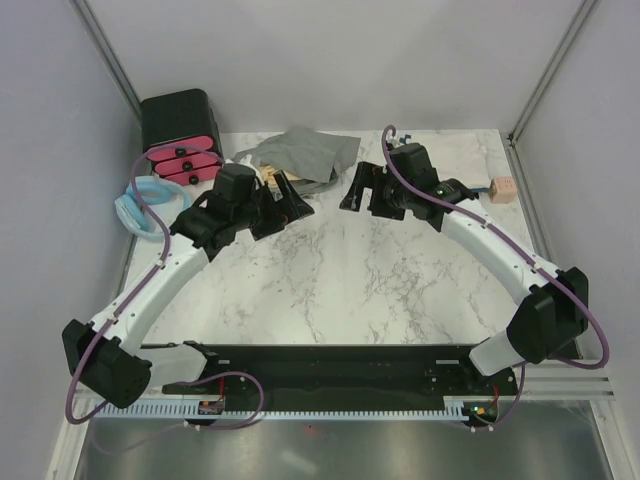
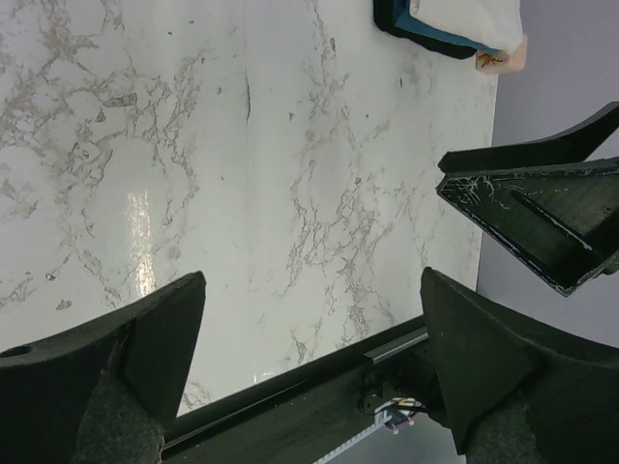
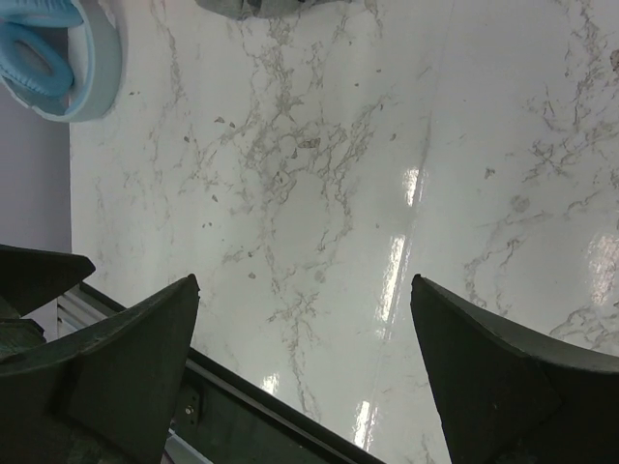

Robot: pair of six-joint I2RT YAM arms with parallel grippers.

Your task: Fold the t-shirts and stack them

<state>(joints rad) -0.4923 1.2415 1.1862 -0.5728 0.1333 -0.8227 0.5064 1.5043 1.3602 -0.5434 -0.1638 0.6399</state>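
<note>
**Now: both hands empty, shirts at the back**

My left hand (image 1: 283,207) and right hand (image 1: 360,190) hang over the counter (image 1: 330,280), tips turned toward each other. Both are spread as wide as they go. There is nothing between the fingers in either wrist view, only bare marble.

Shirts: a rumpled grey shirt (image 1: 305,152) is heaped at the back edge, just behind my two hands. A scrap of tan cloth (image 1: 266,177) peeks out on its left side, by my left wrist. The left wrist view catches a dark-and-whitish bundle (image 2: 440,24) at the far right. It may be cloth, but I can't be sure.

Off to the left are a black box (image 1: 180,125) with pink drawers and a blue hose (image 1: 135,208). Leave both alone.

Step, as I judge it: fetch the first shirt and bring it to the open middle for folding.
- Go for the grey one, since it lies on top.
- Pinch a single layer at a hem or shoulder, not the middle of the heap, or the tan one may drag along.
- Put one hand on each of two separate corners, lift, and draw it toward me so it spreads flat.
- Keep my left arm off the hose.
</note>
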